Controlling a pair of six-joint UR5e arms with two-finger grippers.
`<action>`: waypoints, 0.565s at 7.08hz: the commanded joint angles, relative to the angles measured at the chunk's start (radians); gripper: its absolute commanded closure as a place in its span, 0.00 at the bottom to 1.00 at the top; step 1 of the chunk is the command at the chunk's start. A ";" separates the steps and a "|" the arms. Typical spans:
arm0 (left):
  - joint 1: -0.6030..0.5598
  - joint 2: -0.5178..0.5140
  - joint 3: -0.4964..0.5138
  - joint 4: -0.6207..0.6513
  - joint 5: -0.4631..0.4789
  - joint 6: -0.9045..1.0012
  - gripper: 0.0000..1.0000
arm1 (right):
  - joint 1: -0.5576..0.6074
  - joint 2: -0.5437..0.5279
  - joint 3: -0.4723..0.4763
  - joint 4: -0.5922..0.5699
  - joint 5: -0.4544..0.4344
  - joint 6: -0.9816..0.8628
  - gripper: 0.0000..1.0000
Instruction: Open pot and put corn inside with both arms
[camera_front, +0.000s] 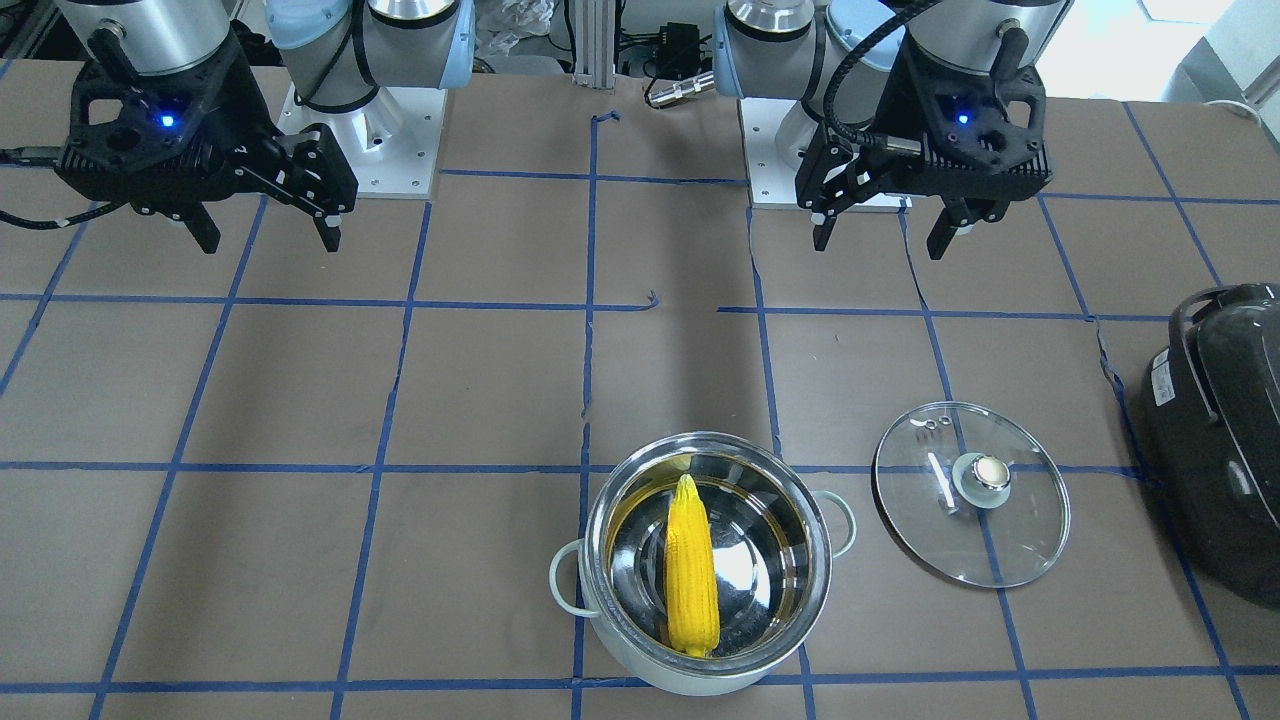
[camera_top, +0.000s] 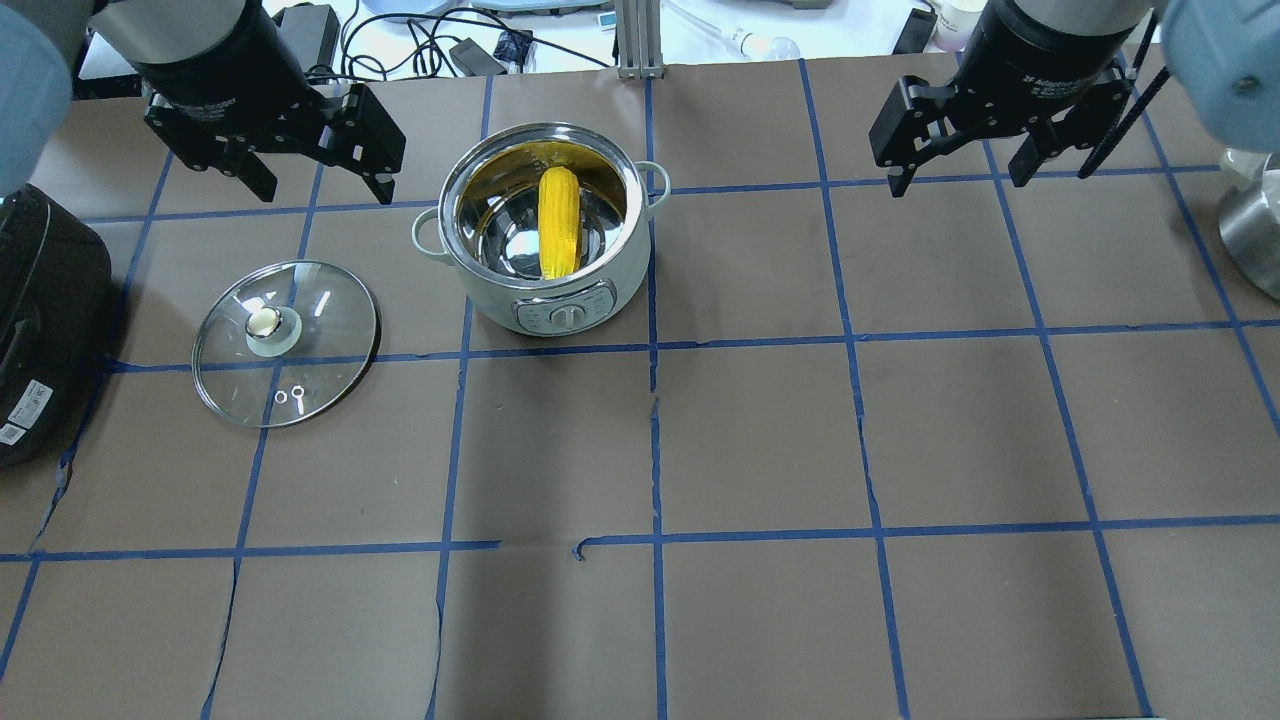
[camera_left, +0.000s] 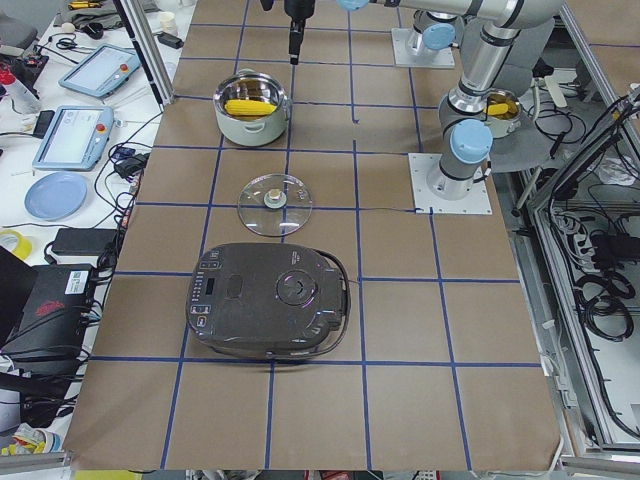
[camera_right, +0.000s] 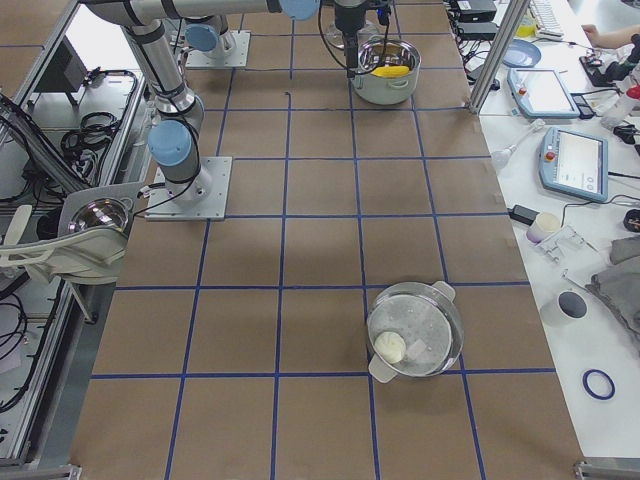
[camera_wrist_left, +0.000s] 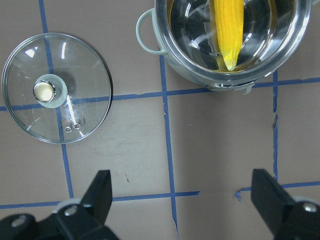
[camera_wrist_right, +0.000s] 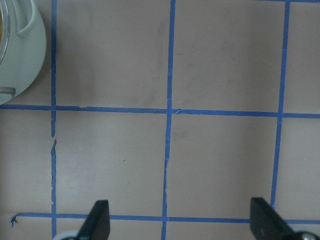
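The pot (camera_front: 700, 680) stands open near the table's far edge, its pale wall (camera_top: 490, 290) facing me. The yellow corn (camera_front: 692, 570) lies inside on the steel bottom, and also shows in the overhead view (camera_top: 559, 222) and the left wrist view (camera_wrist_left: 229, 30). The glass lid (camera_top: 286, 342) lies flat on the table beside the pot, knob up (camera_wrist_left: 45, 90). My left gripper (camera_top: 322, 192) is open and empty, raised above the table between lid and pot. My right gripper (camera_top: 957, 180) is open and empty, raised well to the right of the pot (camera_wrist_right: 20, 50).
A large dark grey appliance (camera_top: 40, 320) sits at the table's left end, beyond the lid (camera_left: 274, 203). A second steel pot (camera_right: 415, 330) stands at the table's right end. Brown paper with a blue tape grid covers the table.
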 joint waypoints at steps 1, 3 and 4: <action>0.000 0.000 0.000 0.000 0.000 0.000 0.00 | 0.000 -0.001 0.000 0.000 0.005 0.000 0.00; 0.000 0.000 0.000 0.000 0.000 0.000 0.00 | 0.000 -0.001 0.004 -0.001 0.011 0.000 0.00; 0.000 0.000 0.000 0.000 0.000 0.000 0.00 | 0.000 -0.001 0.004 -0.006 0.011 0.000 0.00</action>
